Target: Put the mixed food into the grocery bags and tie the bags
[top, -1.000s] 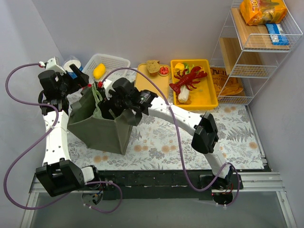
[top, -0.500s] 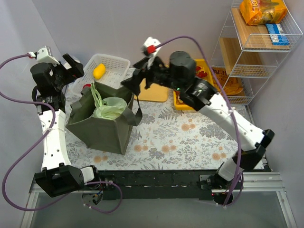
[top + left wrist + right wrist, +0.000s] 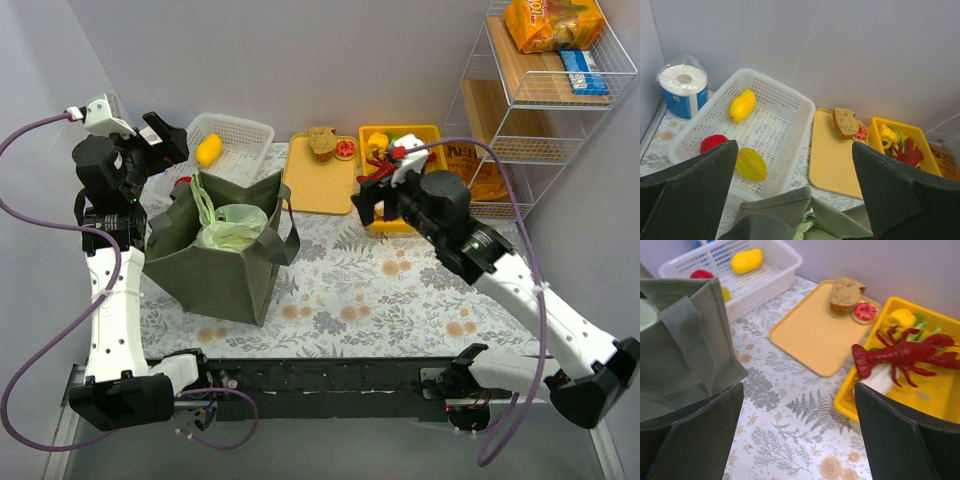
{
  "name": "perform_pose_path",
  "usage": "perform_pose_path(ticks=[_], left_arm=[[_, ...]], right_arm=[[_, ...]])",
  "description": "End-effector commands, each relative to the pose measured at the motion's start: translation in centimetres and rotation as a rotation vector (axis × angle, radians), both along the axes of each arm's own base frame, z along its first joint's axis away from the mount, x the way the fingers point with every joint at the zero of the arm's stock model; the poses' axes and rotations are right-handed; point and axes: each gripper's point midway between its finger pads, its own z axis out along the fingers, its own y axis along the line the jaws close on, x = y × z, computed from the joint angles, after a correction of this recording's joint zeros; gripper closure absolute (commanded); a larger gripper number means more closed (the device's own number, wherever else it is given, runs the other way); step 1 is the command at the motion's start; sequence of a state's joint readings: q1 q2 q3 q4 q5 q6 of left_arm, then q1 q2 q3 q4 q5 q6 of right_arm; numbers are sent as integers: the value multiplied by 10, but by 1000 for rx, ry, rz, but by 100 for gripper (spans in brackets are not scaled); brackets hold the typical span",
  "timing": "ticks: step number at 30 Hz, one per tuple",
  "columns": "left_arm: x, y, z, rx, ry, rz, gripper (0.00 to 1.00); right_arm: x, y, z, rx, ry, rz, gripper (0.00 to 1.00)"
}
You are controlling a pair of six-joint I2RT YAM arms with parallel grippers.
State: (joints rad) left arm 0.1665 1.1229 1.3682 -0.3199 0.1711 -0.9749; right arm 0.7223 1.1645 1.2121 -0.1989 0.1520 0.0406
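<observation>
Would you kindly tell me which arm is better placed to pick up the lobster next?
Right. Its open gripper hangs beside the yellow bin, with the lobster close in its wrist view. The left gripper, also open, is by the basket, much farther from the lobster.

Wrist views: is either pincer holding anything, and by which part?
Nothing is held. The left pincer and the right pincer are both open, with nothing between them.
</observation>
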Motion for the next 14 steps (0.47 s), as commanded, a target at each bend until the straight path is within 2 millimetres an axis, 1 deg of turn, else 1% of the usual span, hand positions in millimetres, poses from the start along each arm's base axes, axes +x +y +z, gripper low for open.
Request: perform_pose_path(ticks=[1, 2, 3, 4, 6, 7, 11, 14], left_arm=[[-13, -15, 22, 25, -68, -4, 2], [-15, -17, 22, 29, -70, -6, 2], [-16, -20, 22, 31, -74, -14, 2], [-18, -22, 22, 34, -79, -18, 2], [-22, -25, 23, 36, -91, -24, 2], [-22, -25, 22, 39, -91, -22, 2], [-21, -24, 21, 55, -88, -5, 2], [-23, -28, 23, 43, -93, -25, 2]], right_arm=[[-4, -55, 50, 129, -177, -193, 2], [-5, -61, 39, 122, -166, -214, 2], [-9, -69, 45, 143, -188, -234, 2], [-9, -75, 45, 148, -196, -256, 2], [-10, -80, 43, 148, -200, -271, 2], [-12, -85, 45, 149, -206, -285, 2], [-14, -91, 47, 148, -208, -303, 2], [-15, -93, 45, 151, -209, -306, 2]])
